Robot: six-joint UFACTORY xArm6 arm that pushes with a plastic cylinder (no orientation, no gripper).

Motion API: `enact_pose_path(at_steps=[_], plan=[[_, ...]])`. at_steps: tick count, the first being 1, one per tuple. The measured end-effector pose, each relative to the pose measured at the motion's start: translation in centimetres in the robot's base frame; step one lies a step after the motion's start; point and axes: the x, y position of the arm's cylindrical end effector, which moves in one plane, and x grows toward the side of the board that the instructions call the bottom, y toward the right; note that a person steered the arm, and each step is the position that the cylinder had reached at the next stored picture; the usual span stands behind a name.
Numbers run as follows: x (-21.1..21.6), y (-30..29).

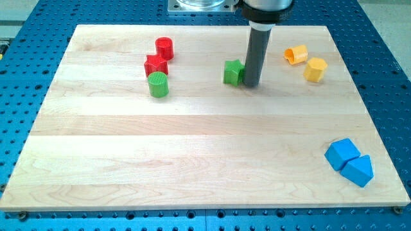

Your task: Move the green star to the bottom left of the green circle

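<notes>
- Presently, our tip (252, 85) touches the green star (233, 72) on its right side.
- Green circle (158, 84): well left of the star.
- We carry no claw, only a rod.

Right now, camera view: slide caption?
My tip beside the green star, on its right; green circle far to the view's left.

My tip (252, 85) touches the green star's (233, 72) right side.

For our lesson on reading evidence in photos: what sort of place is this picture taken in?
Probably a robotics lab bench. A wooden board lies on a blue perforated metal table, small blocks such as the green star and green circle sit on it, and my tip rests just right of the star.
</notes>
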Motion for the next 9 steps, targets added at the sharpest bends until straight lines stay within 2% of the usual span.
enact_pose_path(at_steps=[2,3,5,6,7,8,9], plan=[[-5.4,-1.3],[-4.5,-4.5],[3.4,-7.2],[4.3,-3.1],[5.4,-8.2],[9.0,-9.1],[10.6,-4.4]])
